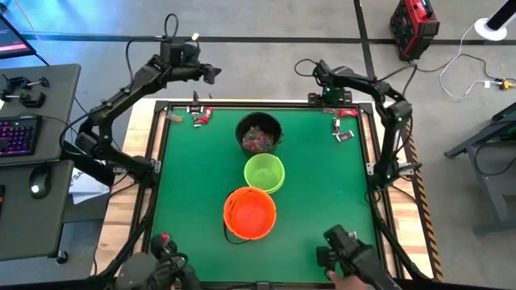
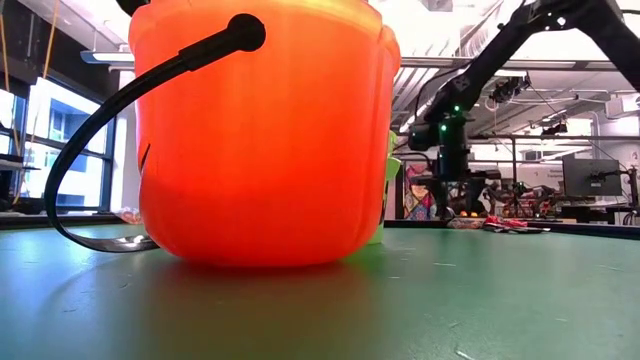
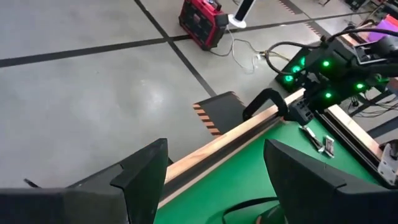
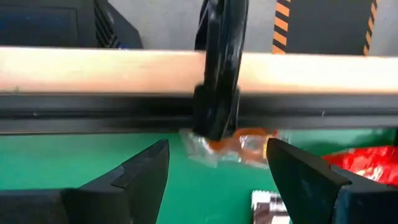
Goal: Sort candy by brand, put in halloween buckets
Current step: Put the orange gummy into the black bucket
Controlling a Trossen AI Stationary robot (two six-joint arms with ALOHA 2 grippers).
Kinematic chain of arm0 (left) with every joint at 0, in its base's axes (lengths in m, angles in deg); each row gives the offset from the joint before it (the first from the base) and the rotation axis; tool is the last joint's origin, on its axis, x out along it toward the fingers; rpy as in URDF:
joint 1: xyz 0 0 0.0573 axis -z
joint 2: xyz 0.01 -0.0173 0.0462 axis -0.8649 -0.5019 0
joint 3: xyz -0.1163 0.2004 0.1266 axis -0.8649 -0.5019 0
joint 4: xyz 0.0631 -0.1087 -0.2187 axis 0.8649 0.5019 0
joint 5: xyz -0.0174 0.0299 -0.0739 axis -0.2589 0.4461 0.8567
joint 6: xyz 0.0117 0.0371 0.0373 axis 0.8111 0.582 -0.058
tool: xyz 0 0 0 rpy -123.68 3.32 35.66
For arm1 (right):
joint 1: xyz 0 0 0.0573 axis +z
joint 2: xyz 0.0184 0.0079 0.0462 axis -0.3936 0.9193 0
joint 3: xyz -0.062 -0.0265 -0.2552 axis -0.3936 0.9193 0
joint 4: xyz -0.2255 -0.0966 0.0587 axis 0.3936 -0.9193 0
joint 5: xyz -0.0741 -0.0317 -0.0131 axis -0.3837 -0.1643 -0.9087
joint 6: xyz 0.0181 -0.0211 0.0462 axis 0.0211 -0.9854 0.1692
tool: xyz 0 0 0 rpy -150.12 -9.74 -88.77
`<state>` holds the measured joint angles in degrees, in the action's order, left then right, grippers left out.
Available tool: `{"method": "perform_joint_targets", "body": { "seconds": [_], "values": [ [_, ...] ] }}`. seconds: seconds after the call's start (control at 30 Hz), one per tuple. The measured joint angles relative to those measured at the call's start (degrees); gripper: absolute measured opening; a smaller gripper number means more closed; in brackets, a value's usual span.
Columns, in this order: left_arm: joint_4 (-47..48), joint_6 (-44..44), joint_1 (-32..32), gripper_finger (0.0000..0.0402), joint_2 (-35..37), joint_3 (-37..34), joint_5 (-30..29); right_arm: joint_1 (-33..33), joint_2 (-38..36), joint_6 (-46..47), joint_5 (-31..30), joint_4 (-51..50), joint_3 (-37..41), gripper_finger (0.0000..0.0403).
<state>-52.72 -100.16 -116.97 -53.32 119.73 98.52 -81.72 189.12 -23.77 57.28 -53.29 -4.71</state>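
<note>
Three buckets stand in a row down the middle of the green table: black bucket (image 1: 260,133) with candy inside, lime green bucket (image 1: 264,173), orange bucket (image 1: 250,213) nearest, filling the low view (image 2: 265,140). Loose candy lies at the far left (image 1: 201,117) and far right (image 1: 344,133). My left gripper (image 1: 211,74) (image 3: 216,149) is open, high over the far edge. My right gripper (image 1: 326,95) (image 4: 217,144) is open at the far right corner, facing a clear-wrapped candy (image 4: 233,146), a red one (image 4: 367,162) and a silvery one (image 4: 270,208).
A black clamp (image 4: 217,68) grips the wooden far rail (image 4: 93,68) just behind the clear candy. Dark arm devices sit at the near edge (image 1: 355,250), with a person's hand (image 1: 345,281) beside one. A keyboard and mouse lie on a desk to the left (image 1: 20,133).
</note>
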Motion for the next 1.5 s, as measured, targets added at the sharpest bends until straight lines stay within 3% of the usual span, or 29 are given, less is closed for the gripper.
{"method": "perform_joint_targets", "body": {
  "seconds": [0.2,0.33,0.5,0.73,0.93,1.07,1.33,1.4,1.5],
  "values": [
    [-1.8,-0.3,0.0,0.0256,0.0,0.0,-0.4,0.1,1.8,-5.0,-0.2,-1.4,0.0,0.0262],
    [-2.9,-0.3,0.0,0.0256,0.0,0.0,-0.7,0.5,1.8,-6.7,-0.1,-2.5,1.1,0.024],
    [-3.0,-0.5,0.0,0.0256,0.0,0.0,-0.8,0.5,1.8,-8.3,-2.2,-2.0,1.7,0.0171],
    [-2.8,-0.7,0.0,0.0256,0.0,-0.1,-0.8,0.9,1.4,-13.6,-2.7,-3.0,1.7,0.0018],
    [-2.0,-2.9,0.0,0.0256,0.0,-0.1,-0.8,2.6,-3.1,-15.9,-3.0,-4.5,1.8,0.0005],
    [-1.9,-3.0,0.0,0.0256,0.0,-0.1,-0.8,6.1,-9.8,-17.1,4.1,-1.2,1.8,0.0005],
    [-2.9,-2.9,0.0,0.0256,0.0,-0.1,-2.8,17.4,-19.1,-18.6,34.1,21.4,1.8,0.0001],
    [-2.9,-2.9,0.0,0.0256,0.0,-0.1,-3.6,21.2,-19.3,-20.3,37.1,24.8,1.7,0.0001],
    [-2.7,-2.9,0.1,0.0256,0.0,-0.1,-3.7,26.5,-18.3,-24.3,35.8,26.2,1.7,0.0]
  ]
}}
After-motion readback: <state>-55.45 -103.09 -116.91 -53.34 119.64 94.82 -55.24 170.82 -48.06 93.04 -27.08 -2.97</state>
